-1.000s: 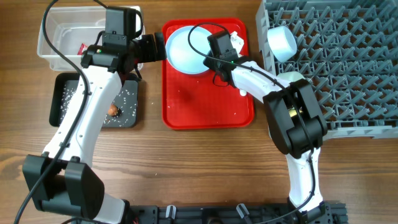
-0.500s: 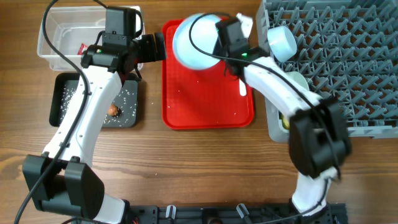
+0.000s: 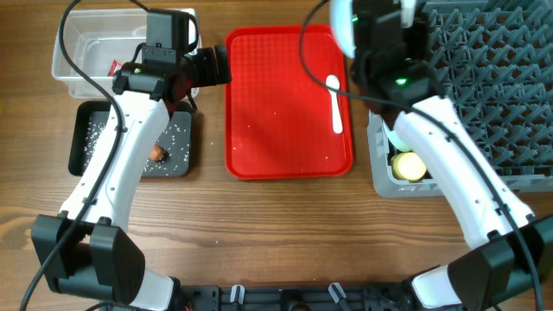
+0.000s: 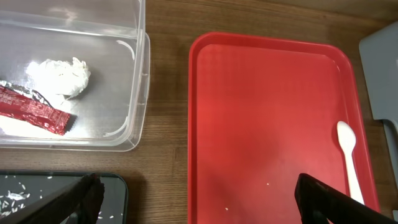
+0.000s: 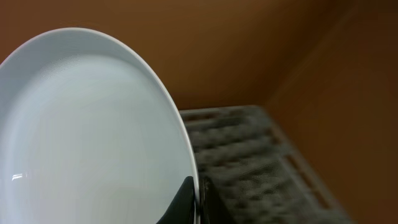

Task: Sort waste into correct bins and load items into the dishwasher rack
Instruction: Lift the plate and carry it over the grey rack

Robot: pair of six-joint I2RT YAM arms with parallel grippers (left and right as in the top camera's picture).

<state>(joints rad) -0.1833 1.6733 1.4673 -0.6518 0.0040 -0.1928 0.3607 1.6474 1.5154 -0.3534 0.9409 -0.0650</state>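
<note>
My right gripper (image 5: 198, 200) is shut on the rim of the pale blue plate (image 5: 93, 137) and holds it tilted, high above the gap between the red tray and the grey dishwasher rack (image 3: 484, 86). In the overhead view only a sliver of the plate (image 3: 340, 22) shows beside the right gripper (image 3: 380, 30). The white spoon (image 3: 335, 104) lies on the red tray (image 3: 285, 130). My left gripper (image 4: 199, 205) is open and empty, between the clear tub (image 4: 134, 74) and the red tray. The tub holds the tissue ball (image 4: 59, 74) and the red wrapper (image 4: 34, 111).
The black tray (image 3: 86, 142) holds rice grains (image 3: 177, 134) and a brown lump (image 3: 156, 153). A yellow cup (image 3: 408, 166) and a mint-green bowl (image 3: 396, 136) sit in the rack's near left corner, partly under my right arm. A few grains lie on the red tray.
My right gripper lifted the plate off the red tray and carried it up and right toward the rack. The blue bowl in the rack is now hidden. The left arm stayed still.
</note>
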